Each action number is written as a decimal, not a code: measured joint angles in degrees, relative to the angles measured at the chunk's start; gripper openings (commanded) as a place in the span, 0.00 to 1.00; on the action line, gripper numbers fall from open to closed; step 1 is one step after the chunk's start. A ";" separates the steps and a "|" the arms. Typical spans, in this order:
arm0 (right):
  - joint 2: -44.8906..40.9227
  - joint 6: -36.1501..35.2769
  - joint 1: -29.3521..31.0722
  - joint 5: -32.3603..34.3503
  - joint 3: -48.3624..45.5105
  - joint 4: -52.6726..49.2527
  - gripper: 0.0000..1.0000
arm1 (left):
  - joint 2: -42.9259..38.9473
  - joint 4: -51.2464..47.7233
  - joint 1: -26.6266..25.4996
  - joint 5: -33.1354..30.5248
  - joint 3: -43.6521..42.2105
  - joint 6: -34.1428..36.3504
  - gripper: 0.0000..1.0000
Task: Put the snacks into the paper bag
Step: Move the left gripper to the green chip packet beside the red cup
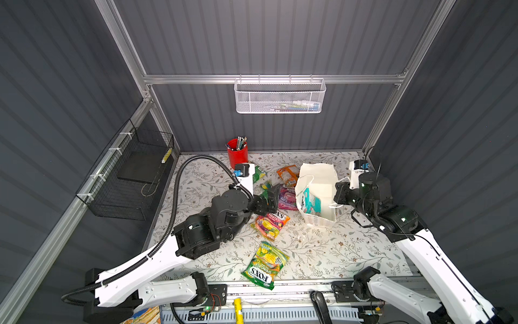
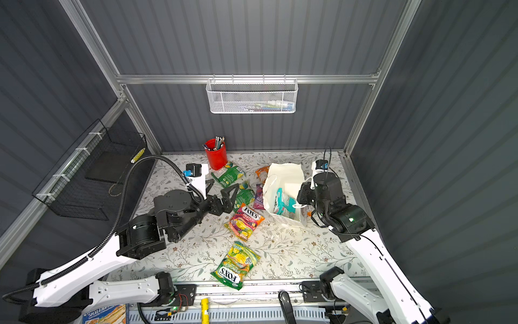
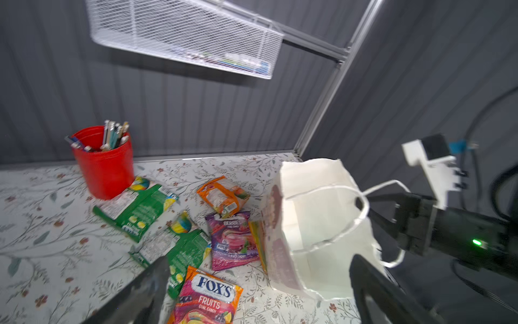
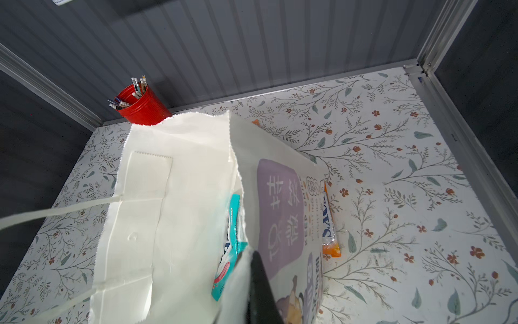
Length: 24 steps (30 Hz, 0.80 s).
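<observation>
Your left gripper (image 2: pixel 221 194) gaping empty, your right gripper (image 1: pixel 337 193) pinched on the paper bag (image 1: pixel 316 173) rim, nearby a "FOX'S FRUITS OVAL CANDY" packet (image 3: pixel 208 297), a purple "BERRIES" packet (image 3: pixel 232 242).

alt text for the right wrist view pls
An open white paper bag fills the view, a teal packet inside, the right gripper pinching its rim. A red cup of pens stands behind on the flowered table.
</observation>
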 measured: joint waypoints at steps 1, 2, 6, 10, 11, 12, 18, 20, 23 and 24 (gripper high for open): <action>-0.22 0.02 0.00 -0.28 -0.09 0.02 0.00 | 0.63 -0.55 3.41 1.29 -1.42 -1.22 1.00; -0.39 0.02 0.00 -0.52 -0.22 0.11 0.00 | 1.75 -0.98 6.91 3.10 -2.45 -2.25 1.00; -0.79 0.02 0.00 -0.87 -0.61 0.42 0.00 | 12.04 -0.98 22.01 12.98 -4.04 -5.31 1.00; -0.83 0.00 0.00 -1.07 -1.31 1.05 0.00 | 26.08 -1.09 31.56 20.06 -0.81 -6.05 1.00; -0.85 0.00 0.00 -1.09 -1.51 1.14 0.00 | 29.49 -0.85 33.20 21.57 0.61 -6.23 1.00; -0.85 0.00 0.00 -1.11 -1.73 1.31 0.00 | 33.09 -0.61 34.73 23.23 2.27 -6.36 1.00; -0.96 0.00 0.00 -1.73 -2.47 2.19 0.00 | 49.53 -1.09 40.74 28.96 13.07 -6.84 0.97; -1.01 0.00 0.00 -1.92 -2.58 2.56 0.00 | 54.01 -1.90 41.83 29.62 18.34 -6.80 0.94; -0.98 0.00 0.00 -2.32 -2.62 2.69 0.00 | 59.43 -2.47 42.73 30.47 24.85 -6.69 0.93; -0.98 0.00 0.00 -2.36 -2.62 2.73 0.00 | 60.87 -2.56 42.88 30.75 26.29 -6.69 0.92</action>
